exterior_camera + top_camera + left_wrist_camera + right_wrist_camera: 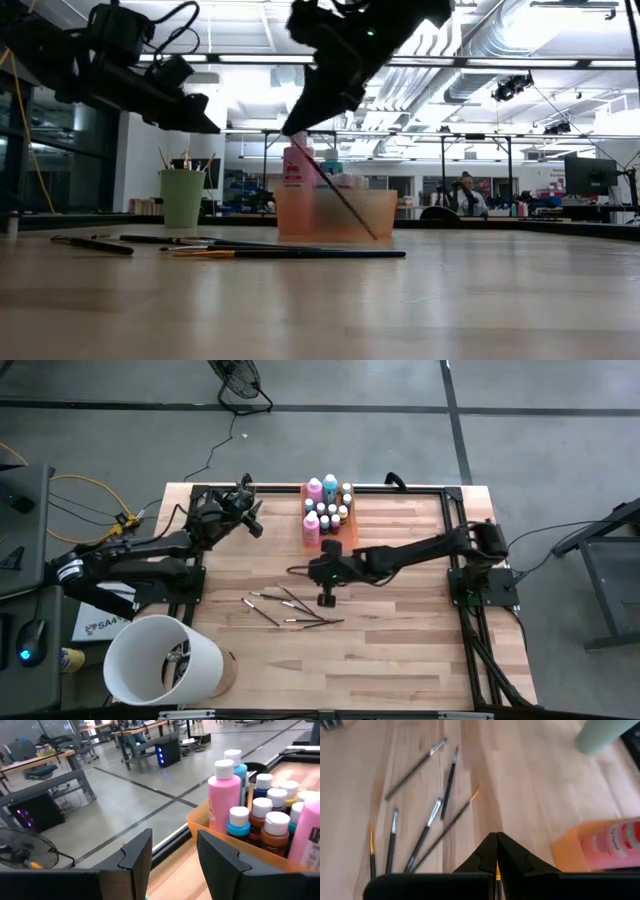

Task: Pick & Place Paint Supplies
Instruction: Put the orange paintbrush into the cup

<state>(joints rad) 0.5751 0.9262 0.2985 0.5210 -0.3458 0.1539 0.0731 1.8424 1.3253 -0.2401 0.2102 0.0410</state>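
Nearest the table's front edge, about 5 brushes [290, 610] lie loose on the wood, so the picking looks only partly done. Just behind them the right gripper [326, 598] hangs above the table, its jaws pressed together on 1 thin brush [345, 205] that slants down in front of the orange tray [385, 215]. Farther back, the pink and teal bottles [322, 505] and tiny capped bottles stand in that tray, brushes stand in the green cup [182, 196], and the left gripper [248, 512] waits raised near the back-left corner, fingers [137, 857] apart and empty.
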